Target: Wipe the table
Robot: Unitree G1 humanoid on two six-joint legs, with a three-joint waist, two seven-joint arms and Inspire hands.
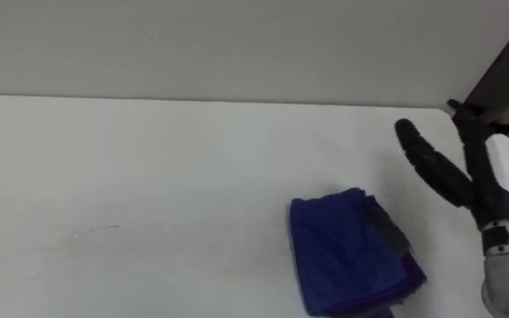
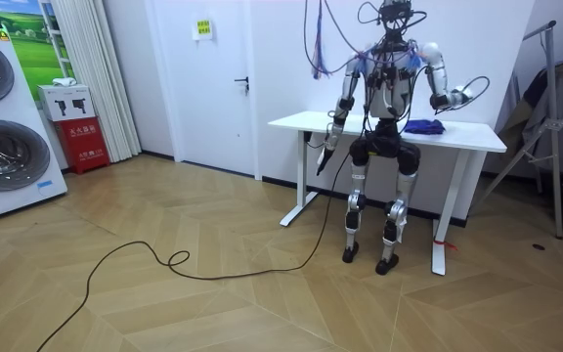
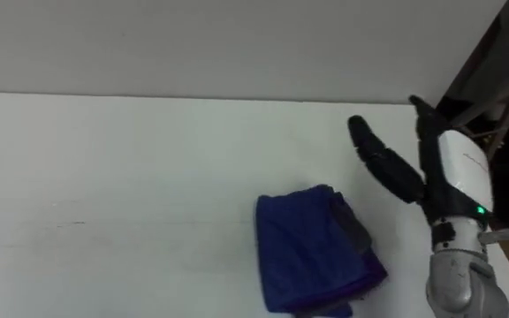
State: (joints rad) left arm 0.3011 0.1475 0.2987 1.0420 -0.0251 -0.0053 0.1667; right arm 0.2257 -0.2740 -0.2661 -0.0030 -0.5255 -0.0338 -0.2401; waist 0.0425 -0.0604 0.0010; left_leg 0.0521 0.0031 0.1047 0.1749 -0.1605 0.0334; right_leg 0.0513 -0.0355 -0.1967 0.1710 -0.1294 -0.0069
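A folded blue cloth [image 1: 347, 252] lies flat on the white table [image 1: 148, 177] around the middle of its depth, towards the robot's right, with nothing holding it. Just to the right of it and apart from it, the right hand [image 1: 495, 181] is raised over the table's right end, wide open, its dark fingers [image 1: 431, 163] stretched straight and pointing up and leftward, holding nothing. In the room view the robot stands at the table's near side, facing it, and its left hand [image 2: 326, 154] hangs low beside the table's edge, where I cannot tell how its fingers are set.
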